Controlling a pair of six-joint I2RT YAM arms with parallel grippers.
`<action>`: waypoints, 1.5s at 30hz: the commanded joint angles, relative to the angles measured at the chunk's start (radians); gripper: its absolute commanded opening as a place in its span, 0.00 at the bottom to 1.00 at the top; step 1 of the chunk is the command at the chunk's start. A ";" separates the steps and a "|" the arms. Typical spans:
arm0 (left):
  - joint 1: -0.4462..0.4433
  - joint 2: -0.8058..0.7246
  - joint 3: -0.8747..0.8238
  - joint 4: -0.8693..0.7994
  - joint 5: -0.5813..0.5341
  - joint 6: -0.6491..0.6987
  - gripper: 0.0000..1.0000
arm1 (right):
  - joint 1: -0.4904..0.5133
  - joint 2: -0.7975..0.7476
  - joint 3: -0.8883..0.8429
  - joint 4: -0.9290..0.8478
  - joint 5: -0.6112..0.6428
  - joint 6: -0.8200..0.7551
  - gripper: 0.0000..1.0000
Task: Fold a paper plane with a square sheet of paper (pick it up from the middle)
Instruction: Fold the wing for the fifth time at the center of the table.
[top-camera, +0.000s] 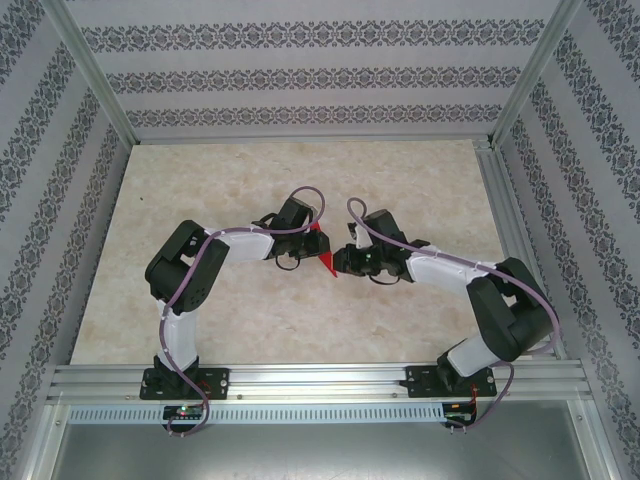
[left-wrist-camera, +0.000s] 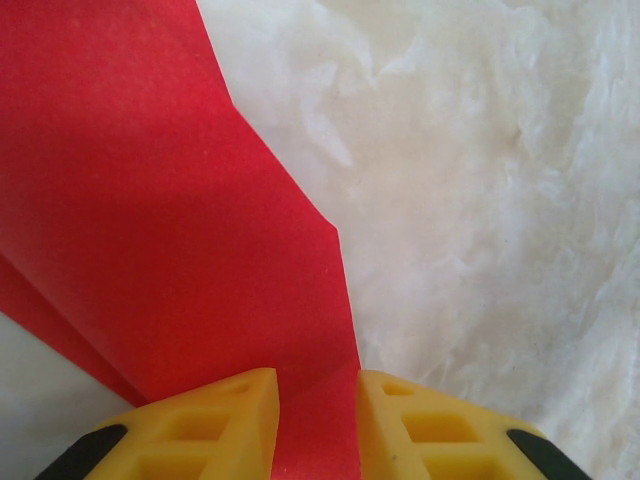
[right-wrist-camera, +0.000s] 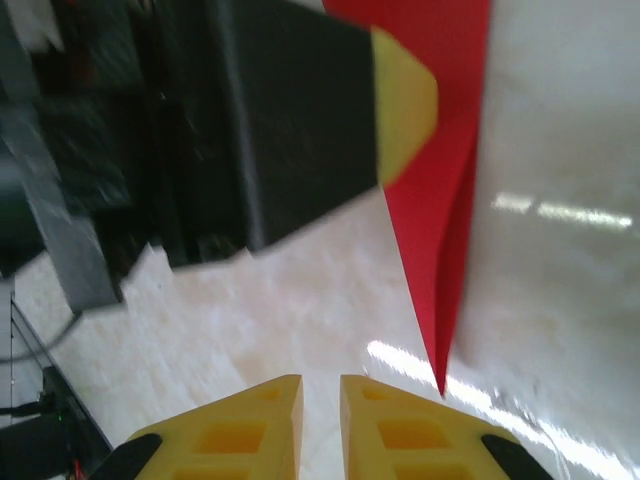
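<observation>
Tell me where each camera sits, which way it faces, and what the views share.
Top external: above and behind the bases, facing down at the table; both arms, left gripper and right gripper flanking the red paper.
Left wrist: looks along its yellow fingers, closed on the paper, toward the table.
Right wrist: looks past its own fingers at the left gripper and paper's point.
All share the paper.

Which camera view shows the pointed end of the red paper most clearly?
The right wrist view: there the red paper narrows to a sharp point, with a lengthwise fold. The left wrist view shows its broad part at the left gripper. The top view shows it as a small red patch.
</observation>
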 joint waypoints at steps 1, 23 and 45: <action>-0.001 0.006 -0.015 -0.057 -0.033 -0.013 0.28 | -0.001 0.084 0.053 0.013 0.035 -0.020 0.15; 0.015 -0.002 0.015 -0.065 0.001 0.010 0.24 | 0.003 0.268 0.037 -0.096 0.039 -0.082 0.04; 0.115 0.075 0.123 -0.141 0.048 0.200 0.26 | -0.001 0.268 -0.006 -0.123 0.055 -0.083 0.04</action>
